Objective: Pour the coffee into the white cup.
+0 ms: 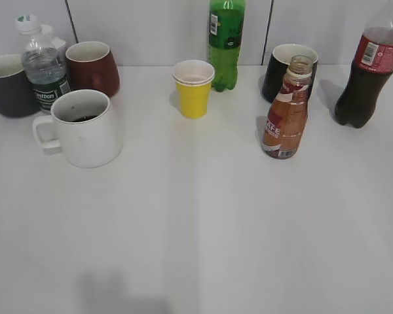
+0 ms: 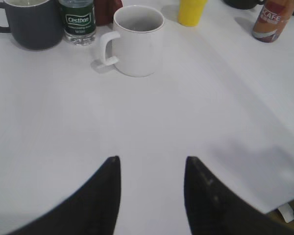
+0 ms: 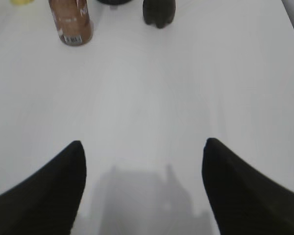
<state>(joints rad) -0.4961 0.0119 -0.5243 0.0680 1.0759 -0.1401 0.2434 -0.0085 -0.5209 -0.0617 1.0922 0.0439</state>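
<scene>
plain white cup with dark liquid inside, on a white table. brown coffee bottle with red-and-white label. yellow paper cup, white inside. bright green soda bottle. black mug, white inside. dark cola bottle, red label. maroon mug. dark grey mug. clear water bottle, green label, white cap. black fingers on left gripper and right gripper.

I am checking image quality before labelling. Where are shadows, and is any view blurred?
Exterior view: mostly sharp, a soft grey shadow on the table near the bottom edge. Left wrist view: the white cup is clear, the left gripper fingers are dark and soft-edged. Right wrist view: the coffee is slightly blurred, a shadow lies between the right gripper fingers.
</scene>
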